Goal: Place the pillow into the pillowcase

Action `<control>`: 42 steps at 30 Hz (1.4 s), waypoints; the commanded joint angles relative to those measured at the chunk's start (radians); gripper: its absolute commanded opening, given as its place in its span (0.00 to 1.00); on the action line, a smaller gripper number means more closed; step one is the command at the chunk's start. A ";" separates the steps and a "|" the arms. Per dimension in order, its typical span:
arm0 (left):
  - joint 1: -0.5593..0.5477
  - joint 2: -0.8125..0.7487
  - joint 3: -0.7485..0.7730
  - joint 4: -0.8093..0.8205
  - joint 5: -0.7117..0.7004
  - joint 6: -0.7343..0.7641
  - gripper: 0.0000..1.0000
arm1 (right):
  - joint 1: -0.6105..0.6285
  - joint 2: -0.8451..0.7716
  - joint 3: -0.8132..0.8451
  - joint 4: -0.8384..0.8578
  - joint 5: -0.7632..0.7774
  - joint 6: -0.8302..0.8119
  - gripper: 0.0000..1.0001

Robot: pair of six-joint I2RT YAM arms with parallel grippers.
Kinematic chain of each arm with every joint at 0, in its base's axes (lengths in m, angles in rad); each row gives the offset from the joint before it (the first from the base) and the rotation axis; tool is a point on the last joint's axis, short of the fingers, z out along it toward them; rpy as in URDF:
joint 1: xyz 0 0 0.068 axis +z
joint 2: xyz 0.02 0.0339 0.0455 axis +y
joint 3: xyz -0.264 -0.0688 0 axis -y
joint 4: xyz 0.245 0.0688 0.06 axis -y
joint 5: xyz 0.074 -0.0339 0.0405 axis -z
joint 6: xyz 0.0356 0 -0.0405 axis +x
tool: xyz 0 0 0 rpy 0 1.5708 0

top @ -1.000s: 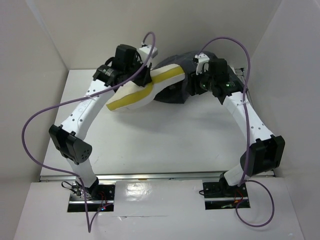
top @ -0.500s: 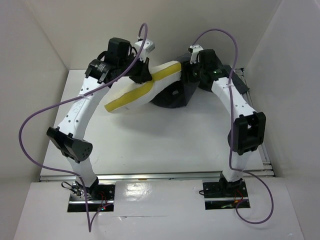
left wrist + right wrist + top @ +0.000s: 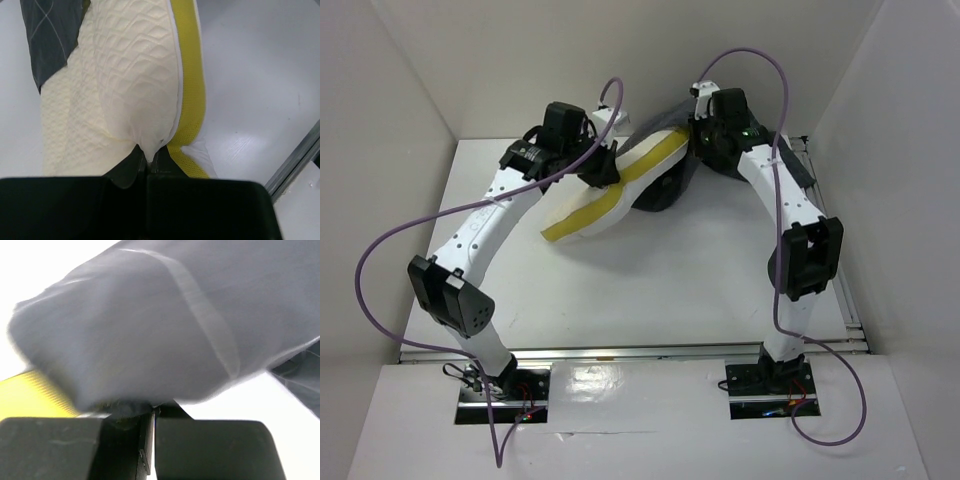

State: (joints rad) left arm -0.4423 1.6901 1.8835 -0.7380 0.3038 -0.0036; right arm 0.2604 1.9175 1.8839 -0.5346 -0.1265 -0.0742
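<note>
The cream-yellow pillow (image 3: 610,190) with its darker yellow side band lies slanted at the back of the table, its far end inside the dark grey pillowcase (image 3: 665,185). My left gripper (image 3: 603,165) is shut on a fold of the pillow (image 3: 130,90), pinched between its black fingers (image 3: 127,167). A corner of the pillowcase (image 3: 50,35) shows at the upper left of the left wrist view. My right gripper (image 3: 698,130) is shut on the edge of the pillowcase (image 3: 165,335), lifted over the pillow's end. A bit of the yellow band (image 3: 30,395) peeks out under the cloth.
White walls close the table (image 3: 700,270) in at the back, left and right. A metal rail (image 3: 640,350) runs along the near edge. Purple cables loop from both arms.
The right gripper has closed on the pillowcase edge and moved left and back over the pillow's end. The left arm has shifted the pillow slightly right, deeper into the cloth.
</note>
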 commanded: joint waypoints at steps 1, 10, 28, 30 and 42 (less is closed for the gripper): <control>-0.007 -0.058 -0.046 0.225 -0.061 0.022 0.00 | 0.074 -0.118 0.092 -0.053 -0.140 -0.019 0.00; -0.006 -0.009 -0.072 0.348 -0.138 -0.032 0.00 | 0.290 -0.132 0.195 -0.211 -0.357 0.001 0.00; 0.036 -0.009 -0.034 0.370 -0.146 -0.165 0.00 | 0.352 -0.060 0.316 -0.232 -0.552 0.085 0.00; 0.036 -0.024 -0.064 0.358 -0.132 -0.151 0.00 | 0.352 -0.060 0.316 -0.232 -0.506 0.061 0.08; -0.107 -0.279 -0.632 0.321 -0.006 0.149 0.00 | 0.292 -0.251 0.164 -0.024 -0.053 0.039 0.86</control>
State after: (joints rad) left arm -0.5083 1.5276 1.3121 -0.4541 0.2173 0.0143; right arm 0.5777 1.7790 2.0815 -0.7780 -0.3855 -0.0242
